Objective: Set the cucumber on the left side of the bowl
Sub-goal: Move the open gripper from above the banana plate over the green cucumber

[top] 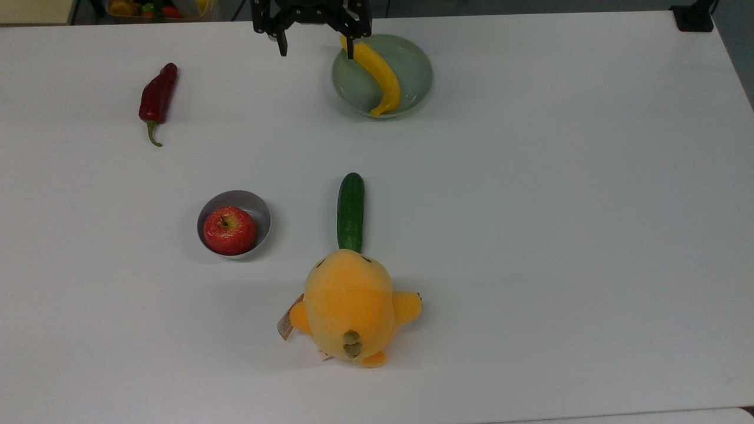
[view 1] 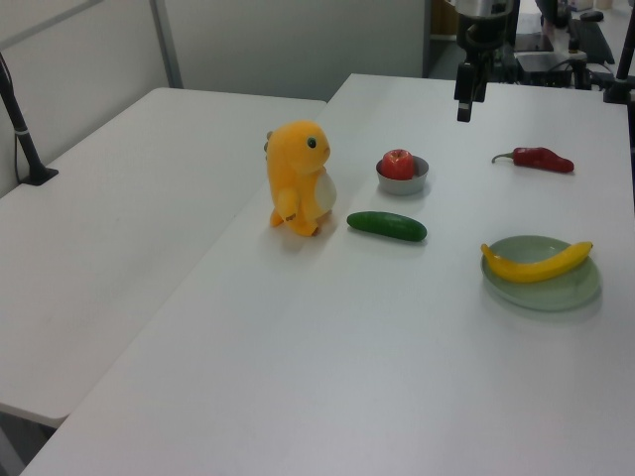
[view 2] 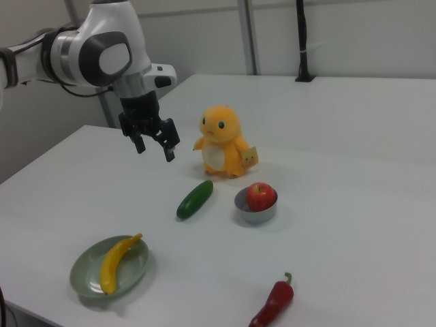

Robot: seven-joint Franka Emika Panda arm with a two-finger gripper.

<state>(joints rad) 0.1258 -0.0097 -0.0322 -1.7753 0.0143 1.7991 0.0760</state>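
Clearance around the cucumber

Top view: open white table along both long flanks and the far tip; near end blocked by the orange plush toy, touching or just beside it. Bowl with apple stands near on the top view's left.

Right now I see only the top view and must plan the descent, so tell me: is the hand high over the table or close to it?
Observer: In the right view the hand hangs well above the table, open and empty.
Operator: Does the plush toy touch the cucumber? Its head covers one end here.
Observer: No. In the left view they lie apart, with bare table between them.
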